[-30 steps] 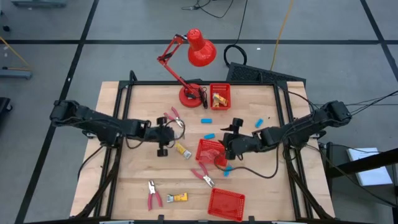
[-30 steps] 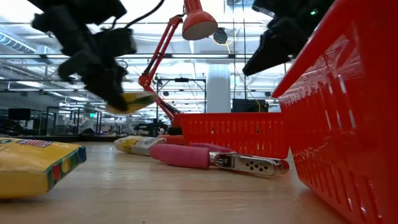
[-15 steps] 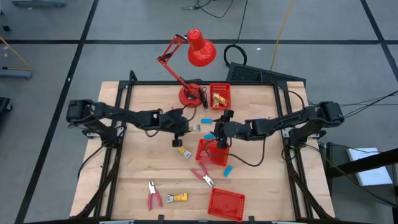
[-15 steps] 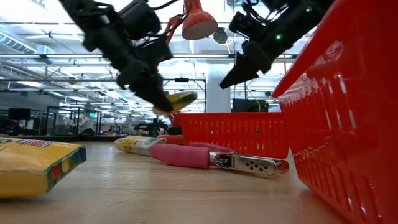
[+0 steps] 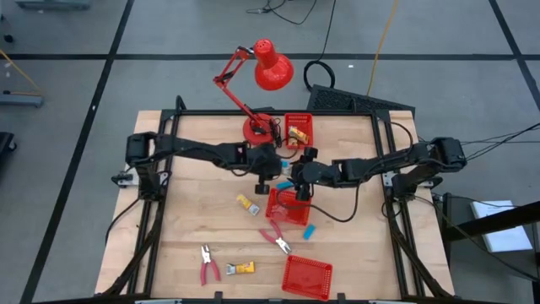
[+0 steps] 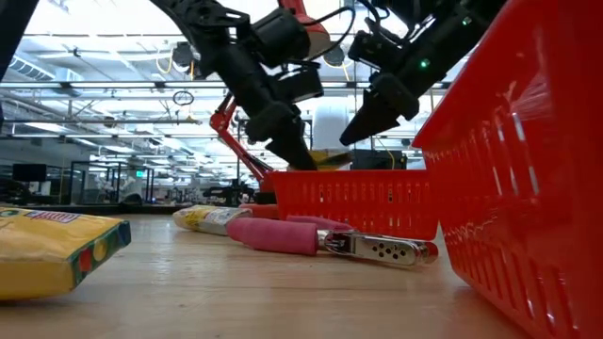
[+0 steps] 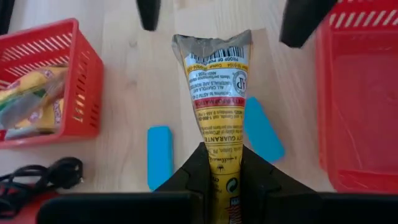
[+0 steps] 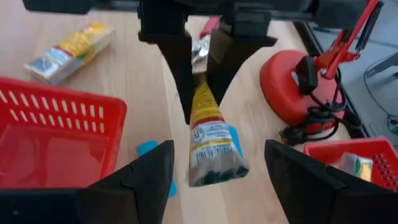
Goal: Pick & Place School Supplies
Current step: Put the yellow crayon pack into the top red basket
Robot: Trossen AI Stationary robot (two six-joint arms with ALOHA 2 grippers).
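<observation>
My left gripper [image 7: 217, 171] is shut on a yellow tube pack [image 7: 214, 93] with a barcode on its crimped grey end. It holds the pack above the table, between the far red basket [image 7: 43, 81] and the middle red basket [image 5: 287, 205]. My right gripper [image 8: 217, 180] is open and faces the left one. Its two fingers [image 7: 148, 12] stand on either side of the pack's crimped end, apart from it. Two light-blue erasers [image 7: 160, 155] lie flat on the table under the pack. In the low view the pack [image 6: 330, 158] shows above the middle basket's rim. My left gripper pinches the yellow pack between its two fingers at the end opposite the crimped one [image 7: 219, 163]. The fingers slant down from the table's left and lie along the pack. The pack sticks out past the fingertips, lifted clear of the table, its crimped end [image 8: 214, 168] toward my right gripper.
The red lamp's base [image 5: 257, 128] and cable stand close behind the grippers. The far basket [image 5: 298, 131] holds yellow packs. Another yellow pack [image 5: 247, 204], red-handled pliers [image 5: 274, 238], more pliers [image 5: 208, 264], a yellow box [image 5: 243, 268] and a third basket [image 5: 306, 277] lie nearer the front.
My left gripper has carried the yellow pack toward the table's right and far edges, lifted clear, up to the right gripper. My right gripper has moved toward the table's left and far edges, off the middle basket, and has then stayed in place.
</observation>
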